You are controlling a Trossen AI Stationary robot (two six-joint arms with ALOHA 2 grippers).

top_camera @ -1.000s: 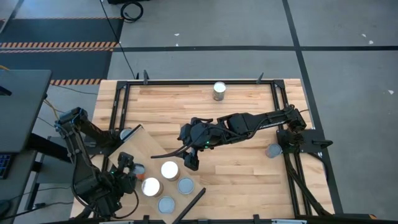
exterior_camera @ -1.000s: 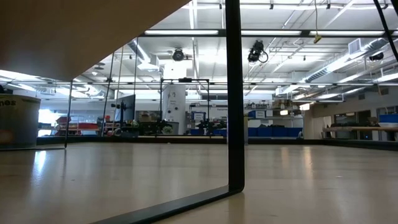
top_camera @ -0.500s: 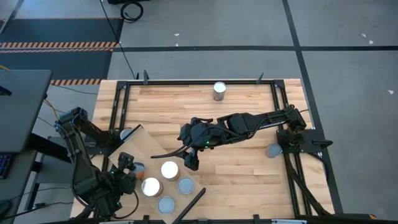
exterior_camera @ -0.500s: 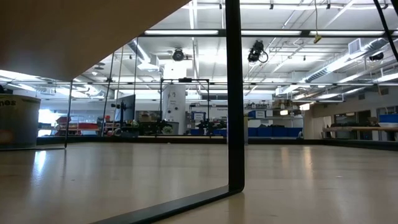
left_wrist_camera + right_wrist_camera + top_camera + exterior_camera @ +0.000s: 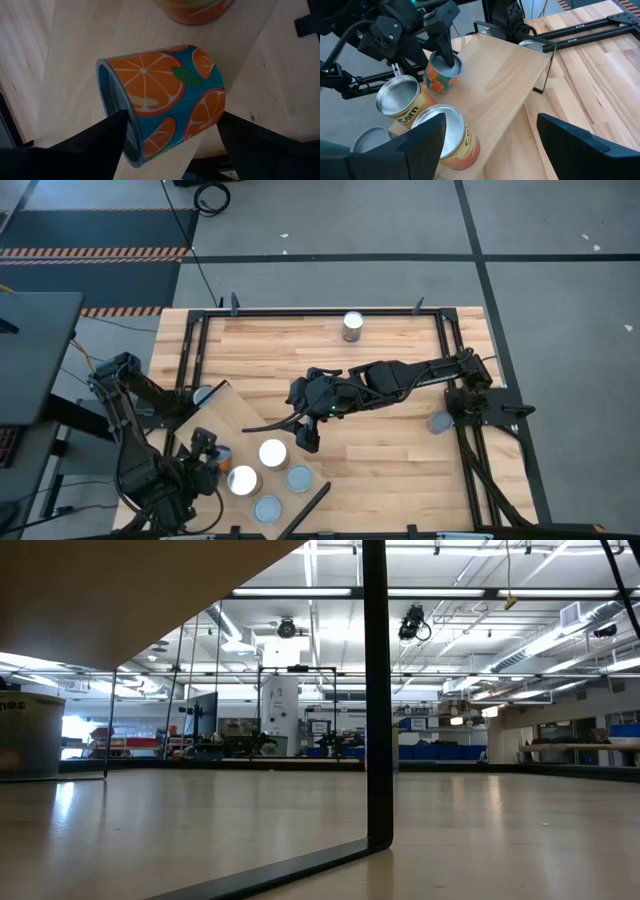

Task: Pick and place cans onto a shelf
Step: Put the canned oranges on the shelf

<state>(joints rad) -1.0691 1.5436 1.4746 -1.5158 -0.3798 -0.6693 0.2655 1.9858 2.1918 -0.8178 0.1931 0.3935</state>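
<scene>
On the shelf (image 5: 490, 75), left end effector (image 5: 445, 50) around orange-patterned can (image 5: 160, 102).

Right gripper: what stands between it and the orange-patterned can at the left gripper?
Two Corn-labelled cans, standing on the shelf, lie between the right gripper and the orange-patterned can. The right wrist view shows them.

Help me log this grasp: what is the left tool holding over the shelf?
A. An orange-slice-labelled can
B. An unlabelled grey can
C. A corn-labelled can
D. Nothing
A: the left tool is shut on the orange can, one finger inside its open top, over the shelf; the corn cans stand free beside it.
</scene>
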